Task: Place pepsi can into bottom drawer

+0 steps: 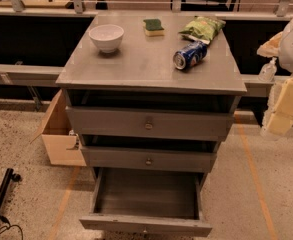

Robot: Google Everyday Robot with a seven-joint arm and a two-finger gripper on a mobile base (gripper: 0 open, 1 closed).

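View: camera view, looking down at the front of a grey cabinet (136,66).
Pepsi can: the pepsi can (190,55) lies on its side on the cabinet top, in the right half, and its silver end points toward the front left.
Neighbour of the can: a green chip bag (202,29) lies just behind the can, close to it or perhaps touching; I cannot tell which.
Other things on top: a white bowl (106,37) stands upright on the left side, well apart from the can. A green sponge (153,26) with a yellow underside lies at the back, between the bowl and the bag.
Bottom drawer: the bottom drawer (146,194) is pulled far out toward the camera and its inside floor is bare. The can is not in it.
Upper drawers: the top drawer (148,124) and the middle drawer (148,159) are each out only a little, with a dark gap above each front. Each front has a small round knob.
Gripper: the gripper (286,104) is at the right edge of the view, beside the cabinet and higher than its top, well apart from the can. It touches nothing that I can see.
Gripper state: it shows only as pale yellowish blocks, but it is wide open.
Floor: a cardboard box (61,139) stands on the speckled floor, just left of the cabinet.
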